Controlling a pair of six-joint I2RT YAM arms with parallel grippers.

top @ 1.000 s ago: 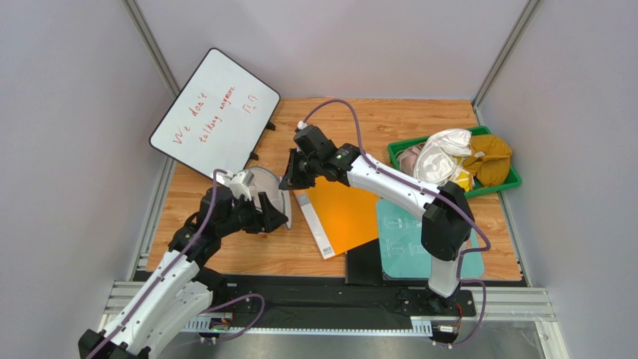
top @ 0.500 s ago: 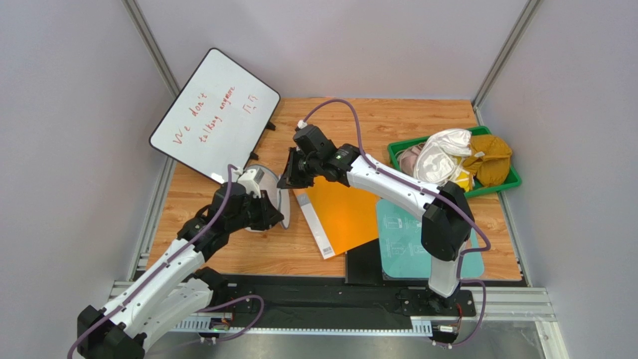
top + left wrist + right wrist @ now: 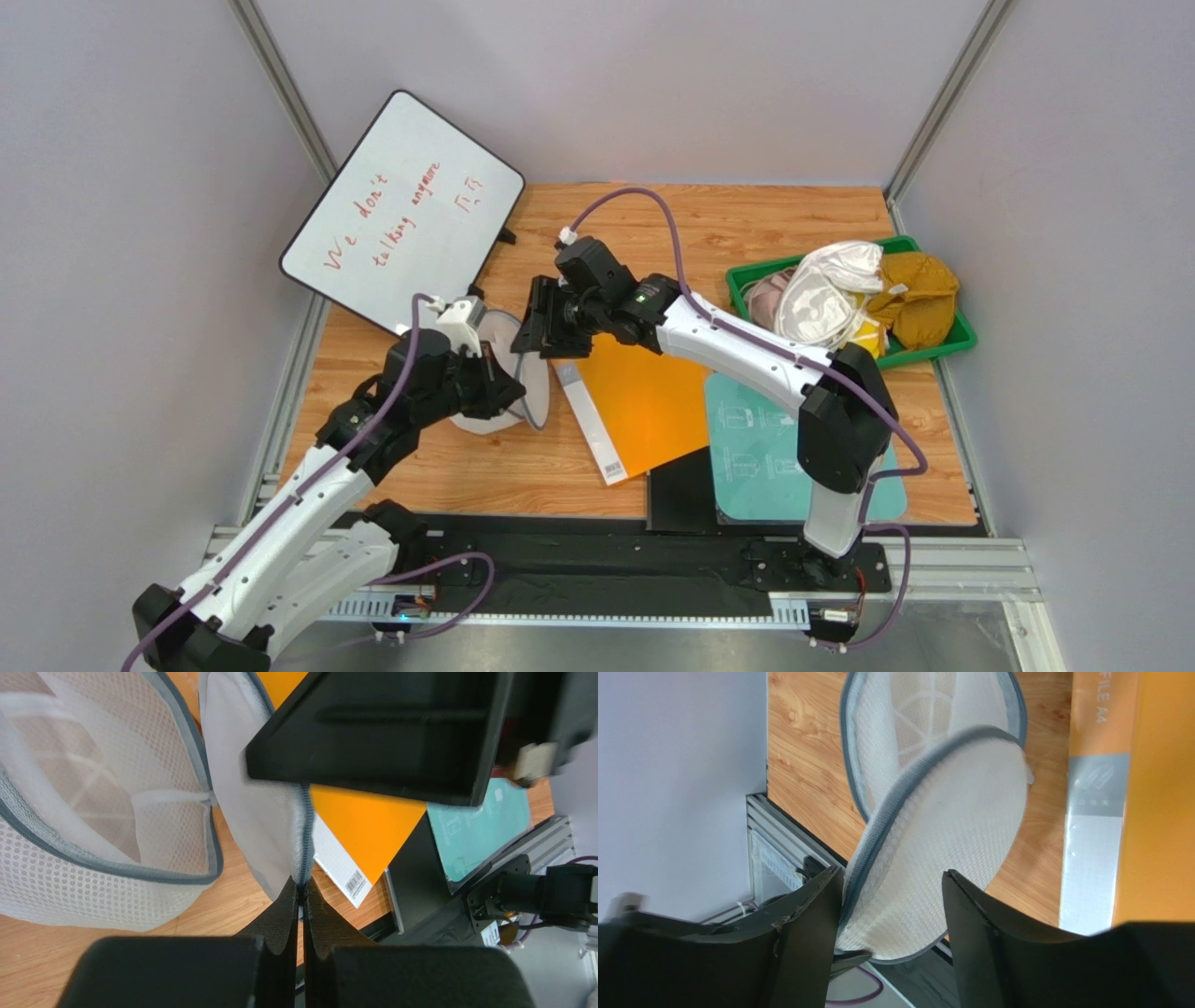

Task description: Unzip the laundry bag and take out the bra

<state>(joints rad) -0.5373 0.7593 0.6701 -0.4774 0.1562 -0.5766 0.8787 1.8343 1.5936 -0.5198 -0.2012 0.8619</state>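
The white mesh laundry bag (image 3: 491, 378) lies unzipped on the table's left side, and its inside (image 3: 91, 812) looks empty. Its round lid (image 3: 256, 805) stands up on edge. My left gripper (image 3: 303, 885) is shut on the lid's dark zipper rim, reaching in from the near left (image 3: 508, 395). My right gripper (image 3: 537, 333) is open beside the lid (image 3: 955, 833), which sits between its spread fingers (image 3: 808, 917) in the right wrist view. The mustard-brown bra (image 3: 922, 301) lies at the right end of the green tray (image 3: 741, 284).
A whiteboard (image 3: 400, 210) leans at the back left. An orange folder (image 3: 645, 399) with a white spine lies right of the bag, next to a teal sheet (image 3: 765, 448) and a black mat (image 3: 680, 497). White and pale pink fabric (image 3: 821, 294) also fills the tray.
My left gripper has moved in to the bag and shut on the lid's rim. My right gripper, shut before, has opened.
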